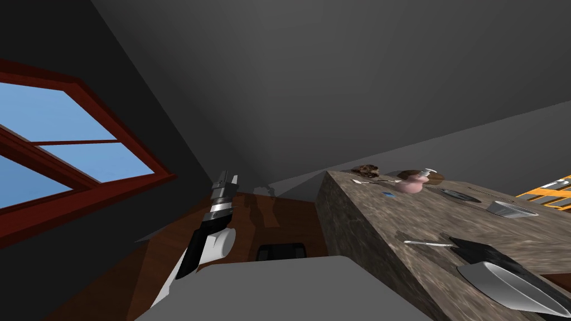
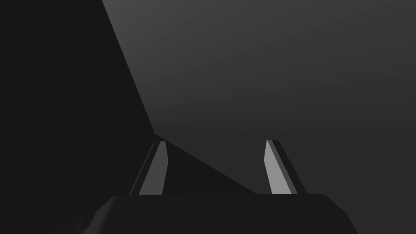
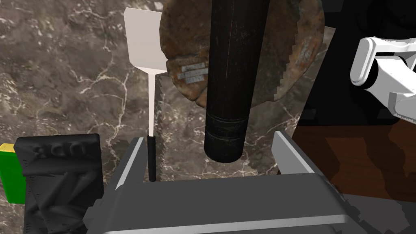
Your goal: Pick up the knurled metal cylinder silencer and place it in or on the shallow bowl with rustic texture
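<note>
head view: the left gripper [image 1: 227,179] is up in the air beside the brown stone counter [image 1: 379,223], away from its edge, in front of a dark grey wall. a red-framed window [image 1: 83,139] is on the left. on the counter lies a white spatula [image 1: 429,242] near the front. farther back there are a pink soap dispenser, a grey tray [image 1: 510,209] and some brown pieces which i cannot read well. an orange rack [image 1: 549,192] is at the far right.

left wrist view: the two fingers of the left gripper stand wide apart and there is nothing between them. behind them is a dark wall.

right wrist view: the right gripper [image 3: 208,137] is over the counter with its fingers spread wide, and neither of them presses anything. the dark cylinder [image 3: 231,81] lies lengthwise in the space between them, with a gap on each side. its rounded end with fine rings is close to the gripper's body. its other part crosses over the middle of the shallow brown bowl [image 3: 178,48], which has a rough, rusty surface. i cannot tell if the cylinder rests on the bowl or is above it. the spatula lies just beside the bowl, its black handle near one finger. a black textured object [image 3: 61,170] and a green block [image 3: 9,178] are next to the gripper. past the counter edge there is a wooden floor [image 3: 357,162].
</note>
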